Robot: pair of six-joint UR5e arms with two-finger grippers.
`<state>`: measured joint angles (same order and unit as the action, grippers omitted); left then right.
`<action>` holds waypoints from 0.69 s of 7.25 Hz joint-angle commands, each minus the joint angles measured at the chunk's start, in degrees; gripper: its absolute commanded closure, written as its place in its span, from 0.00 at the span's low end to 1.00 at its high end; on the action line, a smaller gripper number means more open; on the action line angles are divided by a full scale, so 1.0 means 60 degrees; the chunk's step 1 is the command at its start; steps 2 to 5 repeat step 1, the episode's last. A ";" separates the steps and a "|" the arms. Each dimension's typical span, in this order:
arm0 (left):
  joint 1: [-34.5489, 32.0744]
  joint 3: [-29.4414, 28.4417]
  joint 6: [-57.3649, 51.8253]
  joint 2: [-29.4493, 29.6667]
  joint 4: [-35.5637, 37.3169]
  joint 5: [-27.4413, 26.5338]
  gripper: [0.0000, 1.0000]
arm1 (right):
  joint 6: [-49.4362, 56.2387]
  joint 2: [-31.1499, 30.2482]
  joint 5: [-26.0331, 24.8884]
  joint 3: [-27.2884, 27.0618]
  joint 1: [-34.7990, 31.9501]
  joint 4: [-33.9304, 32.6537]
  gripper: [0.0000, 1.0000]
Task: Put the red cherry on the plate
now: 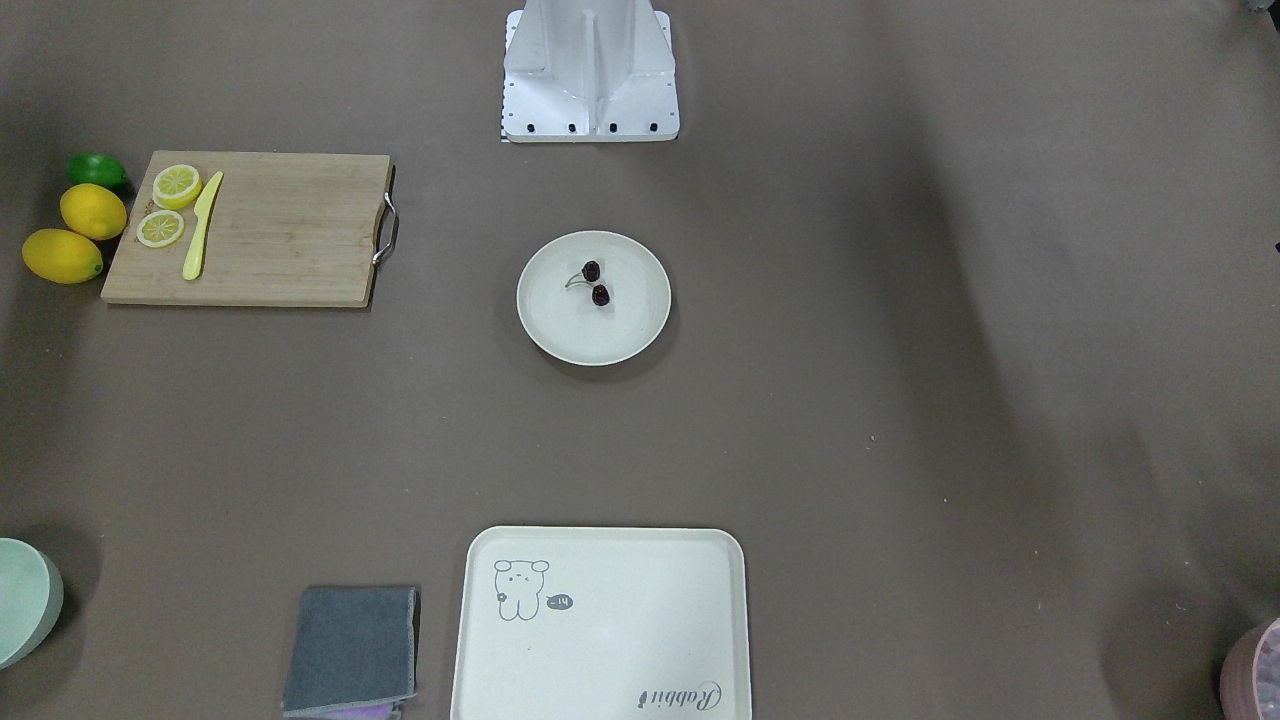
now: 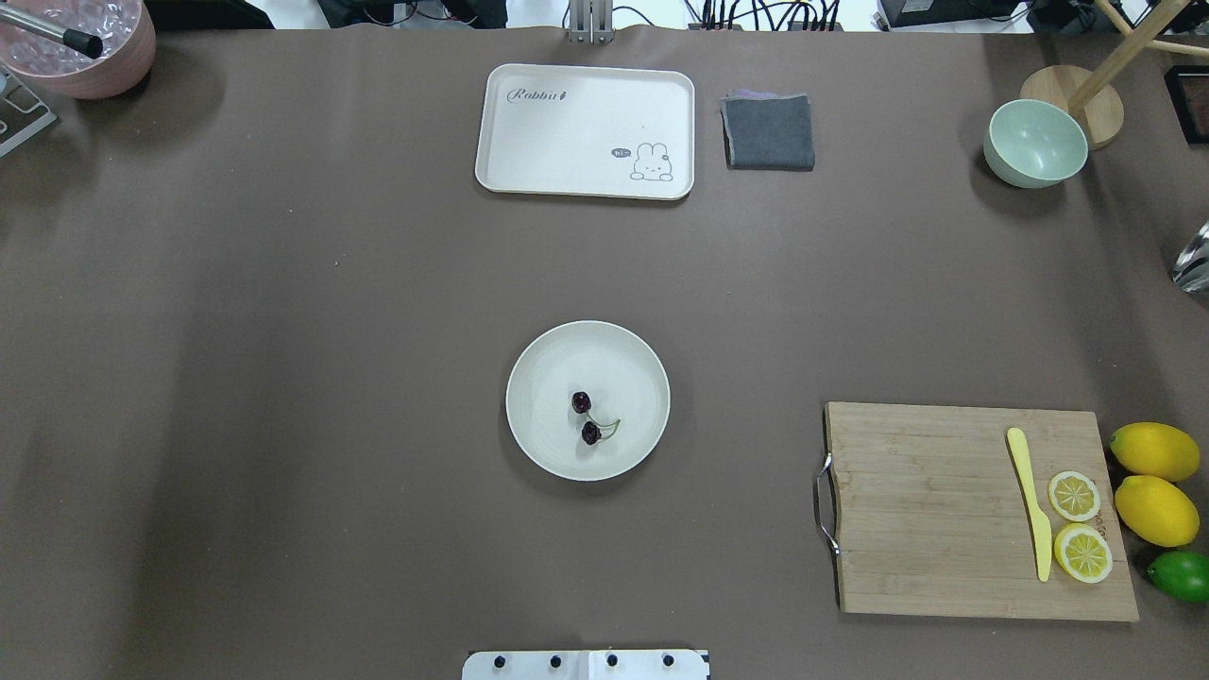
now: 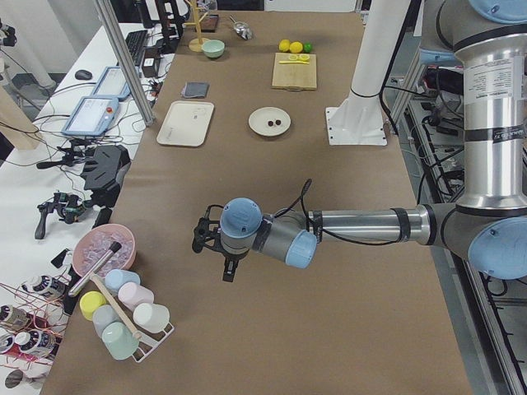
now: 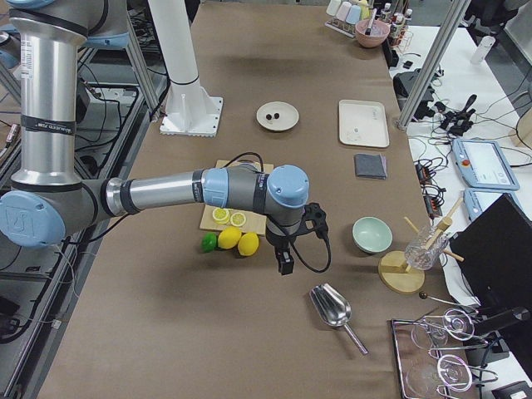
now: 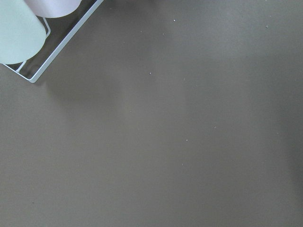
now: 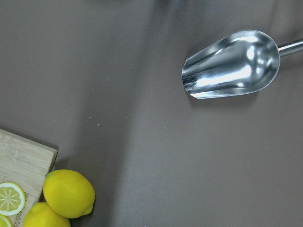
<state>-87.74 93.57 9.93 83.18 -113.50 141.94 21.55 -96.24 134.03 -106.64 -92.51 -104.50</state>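
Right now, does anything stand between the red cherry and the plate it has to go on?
Nothing visible does. The red cherry already lies inside the plate, resting on its floor near the middle, with a second cherry beside it in the dish.

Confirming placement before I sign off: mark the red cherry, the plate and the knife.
red cherry (image 2: 582,402): overhead exterior, on the upper fruit.
plate (image 2: 557,364): overhead exterior, bare surface inside the far rim.
knife (image 2: 1031,502): overhead exterior, middle of the blade.
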 commanded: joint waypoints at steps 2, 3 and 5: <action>-0.0010 0.0006 0.0000 -0.0020 0.0006 -0.0043 0.02 | 0.0012 -0.0072 0.0001 -0.0010 -0.0036 0.0000 0.00; -0.0010 0.0006 0.0000 -0.0020 0.0006 -0.0043 0.02 | 0.0012 -0.0072 0.0001 -0.0010 -0.0036 0.0000 0.00; -0.0010 0.0006 0.0000 -0.0020 0.0006 -0.0043 0.02 | 0.0012 -0.0072 0.0001 -0.0010 -0.0036 0.0000 0.00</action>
